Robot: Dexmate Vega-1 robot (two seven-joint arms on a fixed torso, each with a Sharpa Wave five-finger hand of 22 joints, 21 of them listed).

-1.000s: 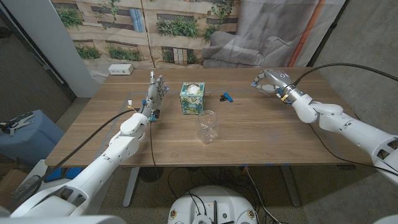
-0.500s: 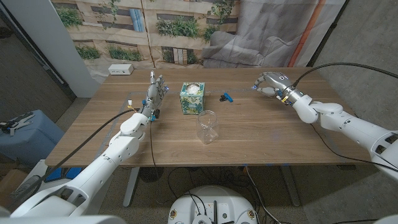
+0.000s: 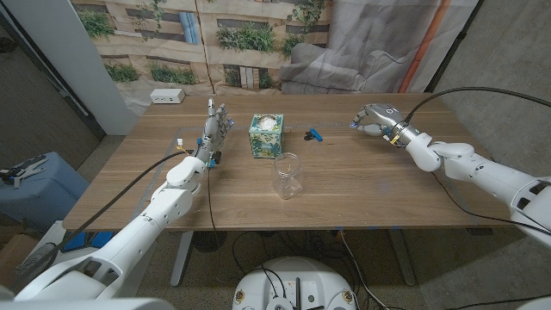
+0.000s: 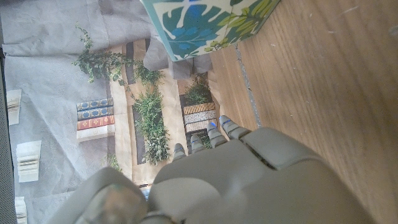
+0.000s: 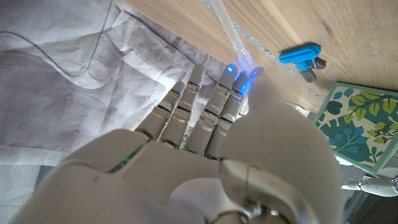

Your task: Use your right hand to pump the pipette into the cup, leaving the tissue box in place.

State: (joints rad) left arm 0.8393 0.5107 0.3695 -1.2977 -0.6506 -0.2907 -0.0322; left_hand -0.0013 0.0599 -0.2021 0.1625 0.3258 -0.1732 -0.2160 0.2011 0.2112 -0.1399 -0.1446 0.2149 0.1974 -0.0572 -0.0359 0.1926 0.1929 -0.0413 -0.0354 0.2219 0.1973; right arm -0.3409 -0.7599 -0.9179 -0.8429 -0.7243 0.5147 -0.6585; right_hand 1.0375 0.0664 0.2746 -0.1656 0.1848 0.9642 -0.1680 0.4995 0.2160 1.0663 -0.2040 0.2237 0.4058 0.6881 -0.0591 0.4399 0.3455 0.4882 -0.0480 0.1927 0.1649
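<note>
Right robot hand [image 3: 372, 118]: hovers over the far right of the wooden table [image 3: 362, 185], fingers slightly apart and curved downward, holding the thin clear pipette. Over the last second it has sunk a little, still pinched, and drifted a little away from the middle.
Left robot hand [image 3: 214, 130]: stands on its edge left of the tissue box, fingers extended and apart, empty; unmoved.
Pipette: the clear pipette is in the right robot hand; a small blue-and-black object [image 3: 313, 133] lies on the table between the tissue box and the right robot hand, well apart from that hand. In the right wrist view that object lies beyond the fingertips [image 5: 231, 77].
Cup: the clear plastic cup [image 3: 287, 176] stands upright nearer the robot, in front of the tissue box, apart from it.
Tissue box: the square box with green-and-blue leaf print [image 3: 266, 135] stands in place; unmoved.
Meaning: the pipette is already grasped, so carry and pumping remain.
</note>
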